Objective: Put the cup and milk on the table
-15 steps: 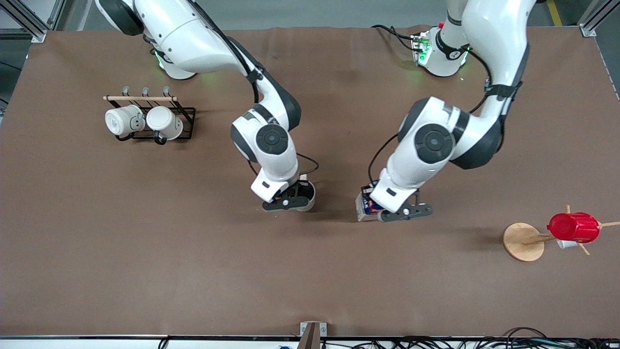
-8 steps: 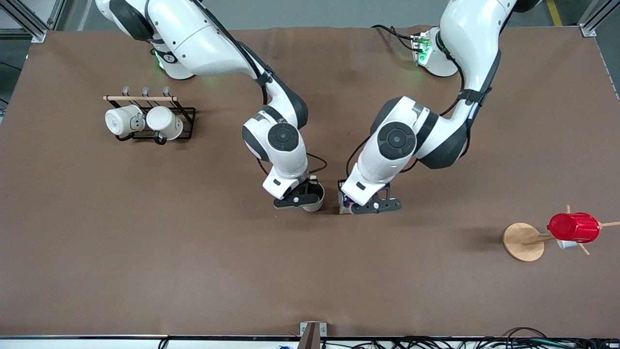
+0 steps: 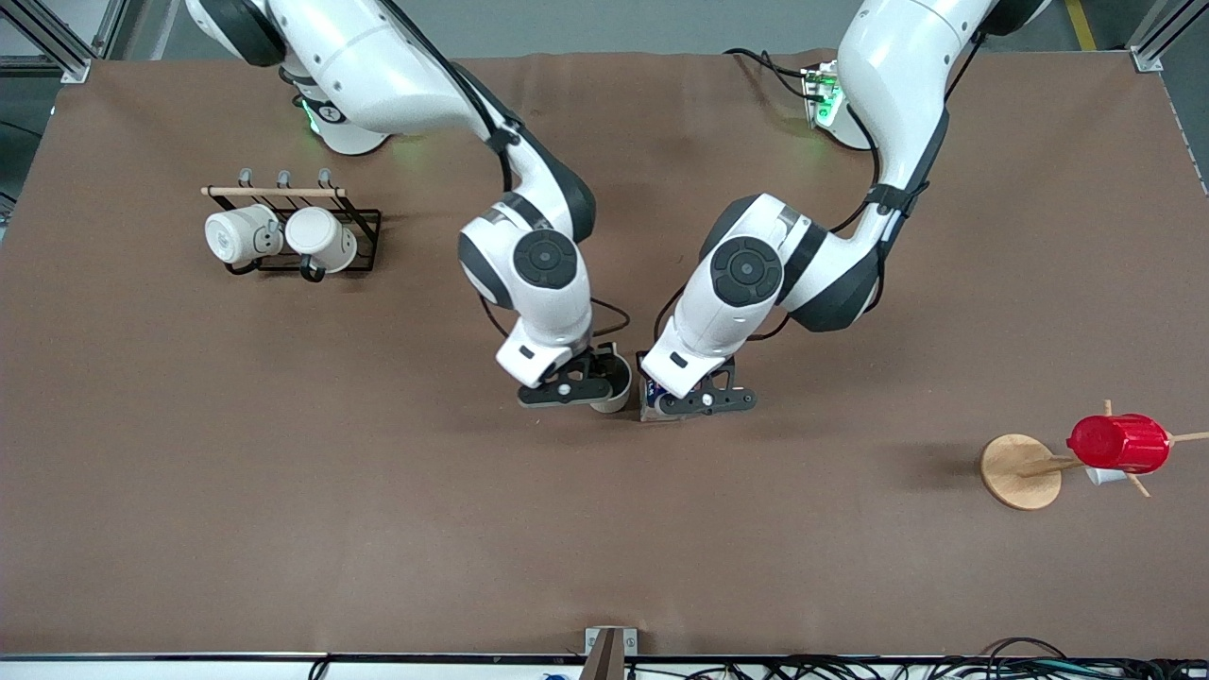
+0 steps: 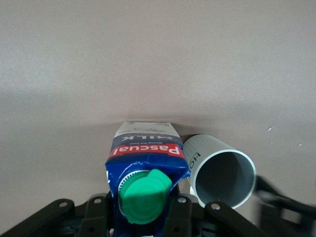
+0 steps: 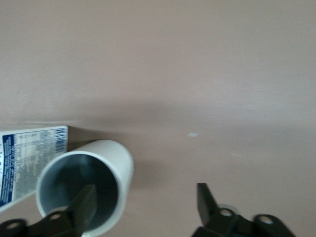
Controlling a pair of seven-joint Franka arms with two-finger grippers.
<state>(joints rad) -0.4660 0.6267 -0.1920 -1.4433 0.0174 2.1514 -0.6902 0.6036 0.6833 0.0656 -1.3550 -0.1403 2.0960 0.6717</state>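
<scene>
The cup, cream-white with a grey inside, stands upright on the brown table near its middle. My right gripper is over it with its fingers wide open; in the right wrist view one finger hangs over the cup's mouth and the other is clear of it, with the gripper holding nothing. My left gripper is shut on the milk, a dark-blue carton with a green cap, upright right beside the cup. The carton's base is hidden.
A black rack with two white mugs stands toward the right arm's end. A wooden stand bearing a red cup stands toward the left arm's end. The table's front edge has a small bracket.
My left gripper has carried the milk toward the cup until they are side by side. My right gripper brought the cup toward the middle, then shifted slightly off it.
</scene>
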